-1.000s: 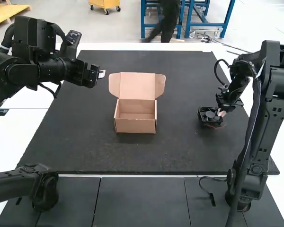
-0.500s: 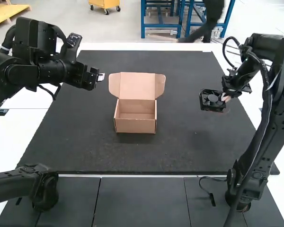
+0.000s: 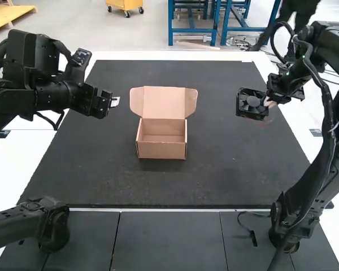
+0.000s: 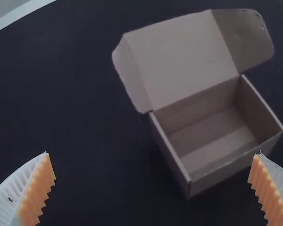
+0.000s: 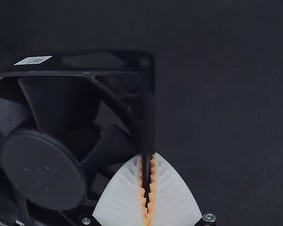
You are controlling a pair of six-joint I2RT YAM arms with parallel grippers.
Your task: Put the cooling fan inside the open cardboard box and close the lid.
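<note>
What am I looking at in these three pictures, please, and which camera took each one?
These are two robot arms at a table covered by a black mat. The wide picture comes from a fixed camera above and behind the arms. The other two come from a small camera on each arm's wrist, looking past its own white, orange-padded fingers. On the mat stands an open, empty cardboard box with its lid folded back. The left gripper is open, holds nothing and hangs left of the box. The right gripper is shut on the frame of a black cooling fan, apparently held off the mat, right of the box.
</note>
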